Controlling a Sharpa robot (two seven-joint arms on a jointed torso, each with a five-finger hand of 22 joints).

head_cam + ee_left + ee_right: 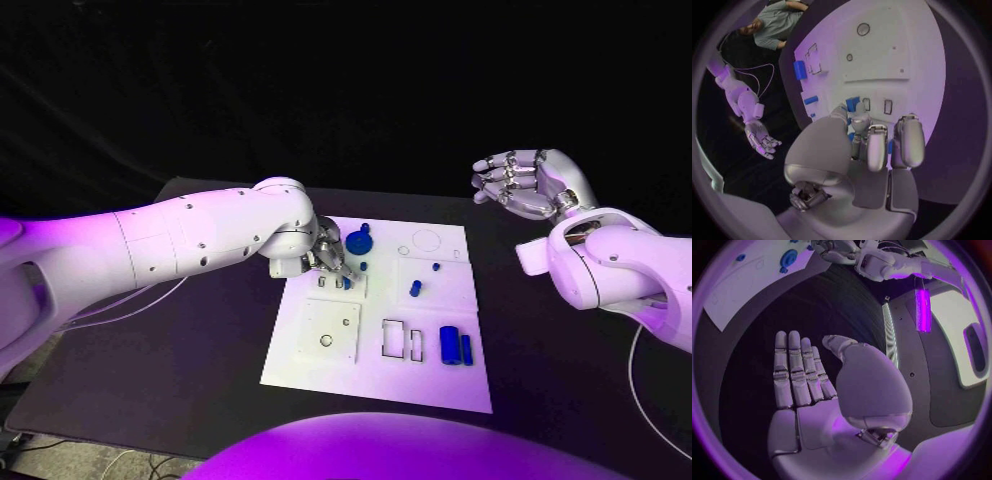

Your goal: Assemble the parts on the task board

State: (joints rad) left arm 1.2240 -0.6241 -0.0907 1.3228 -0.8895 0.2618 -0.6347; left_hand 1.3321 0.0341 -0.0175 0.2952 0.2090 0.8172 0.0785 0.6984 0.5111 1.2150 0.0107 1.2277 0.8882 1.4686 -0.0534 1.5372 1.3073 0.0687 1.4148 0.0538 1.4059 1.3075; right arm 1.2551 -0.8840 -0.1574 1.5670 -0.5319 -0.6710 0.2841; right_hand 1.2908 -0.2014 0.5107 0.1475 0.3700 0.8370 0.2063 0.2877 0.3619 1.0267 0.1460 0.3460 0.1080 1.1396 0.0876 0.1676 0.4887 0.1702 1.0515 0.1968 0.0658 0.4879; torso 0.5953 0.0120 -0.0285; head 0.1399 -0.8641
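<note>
The white task board lies mid-table and shows again in the left wrist view as the board. My left hand hovers low over its far left corner, beside two small slots. The curled fingers and thumb hover over a small blue part right by those slots. A round blue disc sits just right of that hand. Small blue pegs stand mid-board, and two blue cylinders lie near the front right. My right hand is raised off the board's far right corner, its fingers partly curled and empty.
Black table surrounds the board on all sides. Rectangular cut-outs and a square plate with a round hole take up the board's front half. A white cable trails under my left arm.
</note>
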